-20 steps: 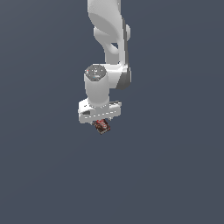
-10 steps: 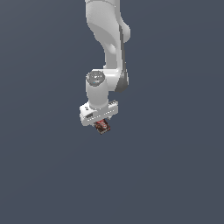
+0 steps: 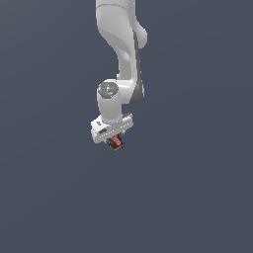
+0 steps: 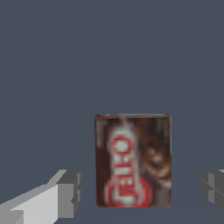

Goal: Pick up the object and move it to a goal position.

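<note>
One gripper [image 4: 140,189] with two grey-tipped fingers, one [image 4: 69,192] on either side [image 4: 213,188] of the single box [image 4: 133,160]. The fingers stand apart: the wrist view shows a strip of background between each fingertip and the nearer side of the box, so neither pad is seen touching it. The box is dark red and black, upright in that view, and its face carries a red oval with whitish lettering beside a dark brownish panel. In the exterior view the white gripper [image 3: 112,134] points downward, slightly tilted, and the box [image 3: 115,143] shows just below its body as a small dark red-and-black block, much smaller than the gripper; the fingers themselves cannot be made out there. Above the gripper, a round wrist joint [image 3: 108,90] with a grey cap joins the one white arm [image 3: 121,39], which rises to the upper edge of the picture. The background [image 3: 197,188] is a uniform dark blue-grey; whether the box rests on it cannot be told.
</note>
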